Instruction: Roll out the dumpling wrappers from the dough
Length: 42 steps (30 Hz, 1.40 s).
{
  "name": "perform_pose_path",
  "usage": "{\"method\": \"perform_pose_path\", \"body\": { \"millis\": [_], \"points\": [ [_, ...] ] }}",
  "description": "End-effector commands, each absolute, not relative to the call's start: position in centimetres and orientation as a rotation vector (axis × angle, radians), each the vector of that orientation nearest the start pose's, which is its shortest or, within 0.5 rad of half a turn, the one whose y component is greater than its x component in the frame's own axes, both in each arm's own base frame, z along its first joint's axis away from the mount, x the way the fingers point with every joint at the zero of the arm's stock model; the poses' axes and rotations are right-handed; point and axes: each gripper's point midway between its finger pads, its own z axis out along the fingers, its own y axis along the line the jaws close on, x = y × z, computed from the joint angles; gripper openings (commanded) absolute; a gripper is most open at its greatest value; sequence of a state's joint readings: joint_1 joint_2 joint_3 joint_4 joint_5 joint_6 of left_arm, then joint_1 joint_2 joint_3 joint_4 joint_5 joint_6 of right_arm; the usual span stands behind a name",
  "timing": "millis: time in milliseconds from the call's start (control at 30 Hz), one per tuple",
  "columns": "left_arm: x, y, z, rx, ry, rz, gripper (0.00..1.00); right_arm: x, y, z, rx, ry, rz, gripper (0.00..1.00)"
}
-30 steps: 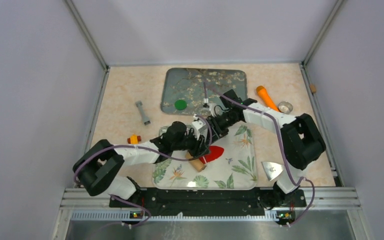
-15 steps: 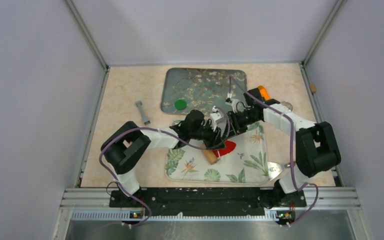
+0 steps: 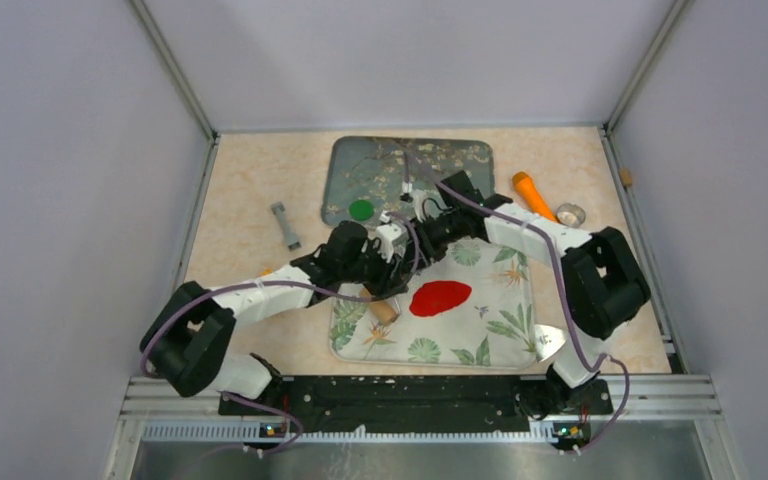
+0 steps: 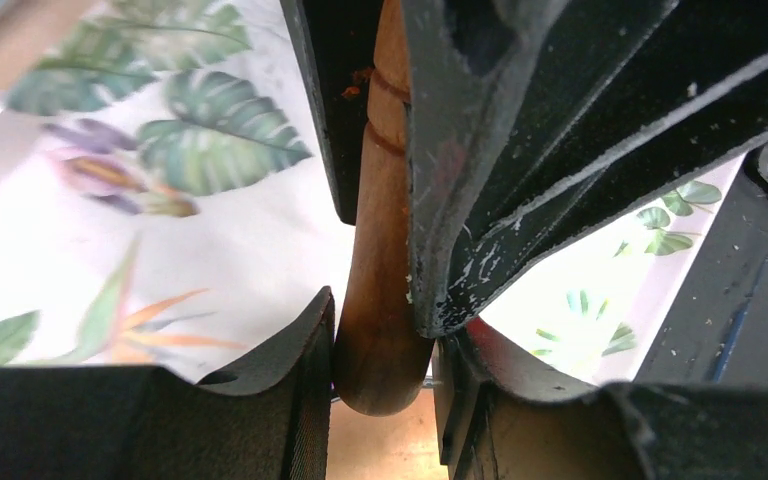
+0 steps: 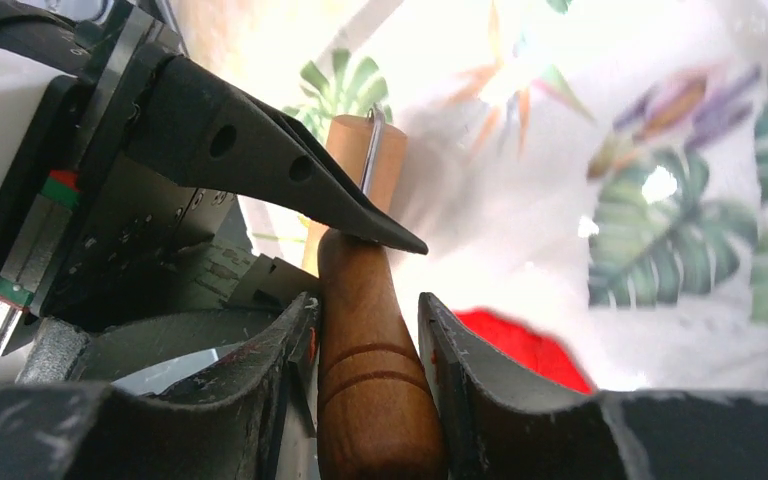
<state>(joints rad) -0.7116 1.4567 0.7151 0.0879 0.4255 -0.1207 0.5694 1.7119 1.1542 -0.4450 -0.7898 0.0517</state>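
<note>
L gripper: jaws narrow, clamped on the handle of the wooden rolling pin. R gripper: same, pinching the same handle, grooved end between its fingers. So pin is carried two-handed, both wrists crowded close.

From overhead, pin lies along the left side of the leaf-print tray, barrel end poking out twd the near edge. Can't tell if the barrel is touching the tray or riding just above.

Red dough: flat oval, about mid-tray, just right of the pin and apart from it. Not round yet, by my read. Green wrapper sits on the blossom-print tray, near-left corner, looks done.

Step in hand, I reckon: bring pin back over the red piece for another pass.

To do it well:
- both ends at same ht, else dough wedges
- light, even press; short strokes
- cross the long axis to round it off
- move arms in sync, no twist on handle
- watch tray sliding on table
</note>
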Motion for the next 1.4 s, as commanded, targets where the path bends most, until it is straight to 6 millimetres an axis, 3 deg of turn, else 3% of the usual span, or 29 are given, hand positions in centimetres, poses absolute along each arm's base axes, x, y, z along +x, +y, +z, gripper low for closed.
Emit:
{"method": "perform_pose_path", "body": {
  "millis": [0,100,267,367,467,667,800,900,1200,1367],
  "points": [
    [26.4,-28.3,13.6,0.843,1.924,-0.833,0.00,26.2,31.8,14.6,-1.010,2.306,1.202,0.00],
    [26.1,-31.3,15.9,0.939,1.783,-0.948,0.00,26.6,29.6,16.2,-1.030,2.285,1.156,0.00],
    [27.9,-36.6,16.6,0.948,1.725,-1.045,0.00,25.7,24.4,16.1,-1.060,2.362,1.041,0.00],
    [29.0,-38.9,16.3,0.932,1.717,-1.082,0.00,25.6,22.4,15.8,-1.021,2.394,1.001,0.00],
    [29.3,-40.1,15.2,0.933,1.728,-1.089,0.00,24.9,21.7,14.8,-1.028,2.426,0.986,0.00],
    [28.0,-39.1,10.3,0.889,1.886,-1.110,0.00,24.1,21.0,11.5,-1.010,2.498,0.967,0.00],
    [26.2,-37.0,6.2,0.837,2.046,-1.110,0.00,23.7,20.6,8.3,-0.961,2.595,0.949,0.00],
    [25.3,-35.4,4.3,0.801,2.128,-1.106,0.00,23.5,20.7,6.4,-0.947,2.645,0.941,0.00],
    [24.6,-32.1,3.0,0.787,2.160,-1.033,0.00,23.0,22.8,4.6,-1.046,2.641,0.916,0.00],
    [24.5,-30.8,3.5,0.803,2.153,-1.001,0.00,23.1,25.1,5.2,-1.082,2.580,0.956,0.00]
  ]
}}
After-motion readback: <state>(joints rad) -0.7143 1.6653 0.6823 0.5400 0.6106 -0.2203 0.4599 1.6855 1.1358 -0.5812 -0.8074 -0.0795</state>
